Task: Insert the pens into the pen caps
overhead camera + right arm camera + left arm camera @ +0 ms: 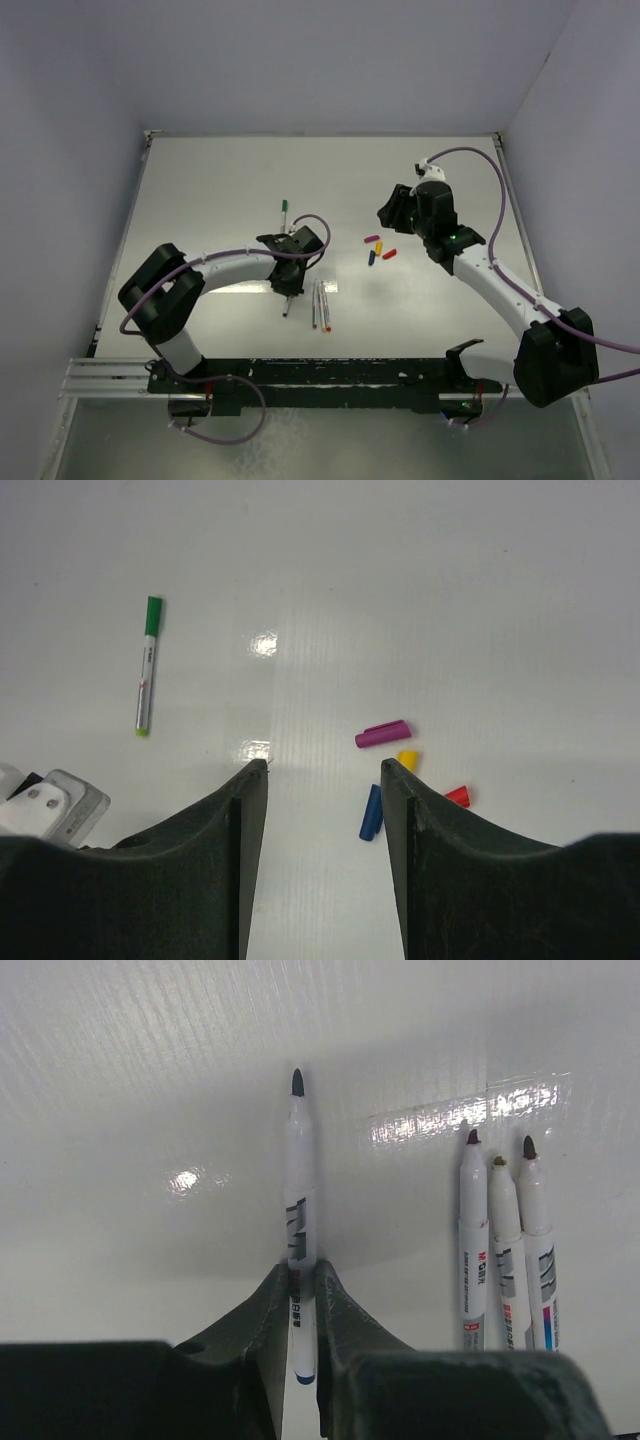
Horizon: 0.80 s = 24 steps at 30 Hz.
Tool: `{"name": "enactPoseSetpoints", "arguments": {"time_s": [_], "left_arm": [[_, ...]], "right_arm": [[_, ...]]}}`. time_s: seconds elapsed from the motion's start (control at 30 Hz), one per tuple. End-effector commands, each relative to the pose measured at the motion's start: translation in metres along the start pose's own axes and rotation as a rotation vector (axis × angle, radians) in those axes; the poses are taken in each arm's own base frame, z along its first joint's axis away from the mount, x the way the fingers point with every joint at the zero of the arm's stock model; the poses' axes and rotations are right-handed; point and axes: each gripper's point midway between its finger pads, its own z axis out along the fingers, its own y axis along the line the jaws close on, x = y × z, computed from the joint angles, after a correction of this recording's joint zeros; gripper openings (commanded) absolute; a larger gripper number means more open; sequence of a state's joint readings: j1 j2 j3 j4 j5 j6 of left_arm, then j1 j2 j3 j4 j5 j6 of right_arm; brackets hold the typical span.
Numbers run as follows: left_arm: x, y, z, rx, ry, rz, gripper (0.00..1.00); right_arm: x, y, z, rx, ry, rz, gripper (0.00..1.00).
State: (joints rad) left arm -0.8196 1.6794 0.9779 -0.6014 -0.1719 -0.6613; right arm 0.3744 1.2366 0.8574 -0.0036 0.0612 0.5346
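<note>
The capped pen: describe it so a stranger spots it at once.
On the table, look beyond the left gripper, towards the far wall. One pen lies there alone. Unlike the three bare-tipped pens beside that gripper, it wears a green cap.

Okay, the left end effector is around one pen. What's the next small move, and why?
Probably close the left end effector firmly on the pen. Its fingers flank the barrel, which lies flat on the table, and a firm grip isn't clear. Lifting would come after.
</note>
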Motion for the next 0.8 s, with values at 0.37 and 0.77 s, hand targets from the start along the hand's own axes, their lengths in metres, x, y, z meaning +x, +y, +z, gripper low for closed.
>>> {"name": "enactPoseSetpoints", "arguments": {"time_s": [0.37,0.77], "left_arm": [[0.028,0.001,0.019,0.001,0.109,0.039,0.0],[-0.019,-0.009,-0.019,0.046,-0.073,0.04,0.0]], "right_arm": [[0.018,-0.014,0.003,0.086,0.104,-0.006,0.48],[0.064,-0.042,0.021,0.181,0.299,-0.124,0.39]]}}
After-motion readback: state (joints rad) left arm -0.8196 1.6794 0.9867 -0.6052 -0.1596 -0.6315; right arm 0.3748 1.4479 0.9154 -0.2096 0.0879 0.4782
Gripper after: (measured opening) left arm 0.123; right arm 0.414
